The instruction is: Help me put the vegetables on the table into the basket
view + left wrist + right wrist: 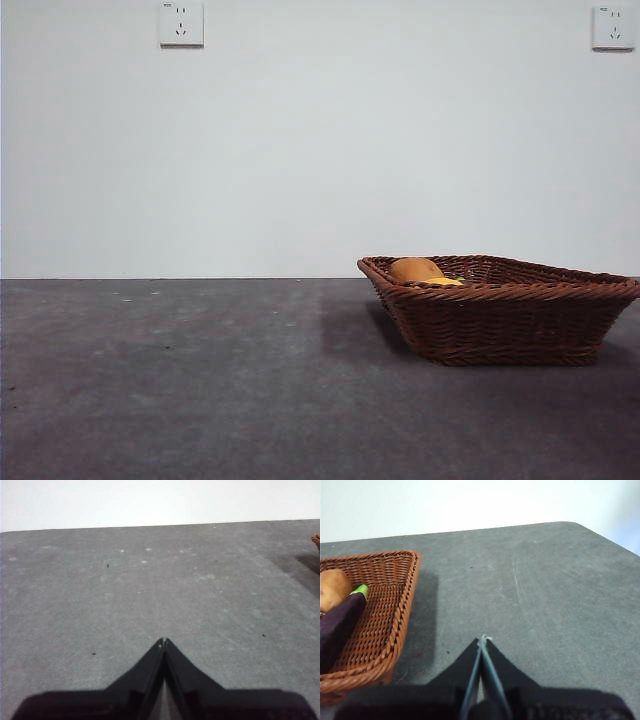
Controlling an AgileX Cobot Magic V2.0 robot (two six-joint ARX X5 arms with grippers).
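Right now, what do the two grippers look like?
Both look alike. The left gripper has two matte black jaws, wedge-shaped, tapering to a narrow tip from a broad black base. The right gripper is the same. No cables or markings show.

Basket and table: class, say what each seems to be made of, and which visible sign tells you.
Basket: woven wicker or rattan-like strands, reddish-brown with a slight sheen; the interlaced weave shows. Table: dark grey, matte, mottled surface, perhaps stone-like board or laminate; scuffs show, but the material stays uncertain.

Pretty even, soft light. The basket [500, 310] throws a faint shadow to its left on the table [200, 380]. Wrist views are slightly blurry, with washed-out walls.
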